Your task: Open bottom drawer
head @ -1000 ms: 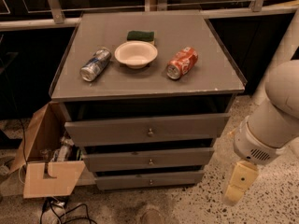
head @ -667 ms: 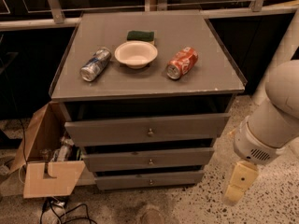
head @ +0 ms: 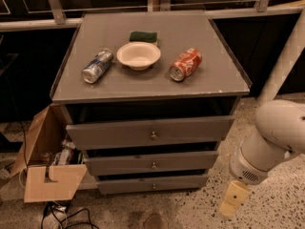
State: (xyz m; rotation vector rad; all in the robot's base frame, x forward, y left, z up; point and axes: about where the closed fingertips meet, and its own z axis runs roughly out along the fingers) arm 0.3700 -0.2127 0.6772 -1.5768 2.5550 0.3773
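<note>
**benchrat:** Where are you at with the drawer job?

**me:** Approach stage, nothing grabbed yet. The hand [head: 233, 200] hangs low on the right, off the cabinet's near right corner but still well above the speckled floor. It isn't touching anything. From my feed I honestly can't tell if it's spread or pressed together.

**benchrat:** And the target?

**me:** The bottom drawer [head: 124, 185] is the slimmest front, lowest of the three, under the middle drawer [head: 119, 164]. It looks shut to me, or near enough. Its small round knob [head: 153, 186] sits dead centre, well left of the hand.

**benchrat:** So what's next?

**me:** My guess is I swing the hand left along the cabinet front, keep it low, and line it up with that knob. The thing's tiny, so the aim has to be tight, and I don't want to catch the middle drawer's knob [head: 153, 165] just above it. After that it's a straight pull toward the near side. The cardboard box [head: 47, 187] on the left should be out of the way.
</note>
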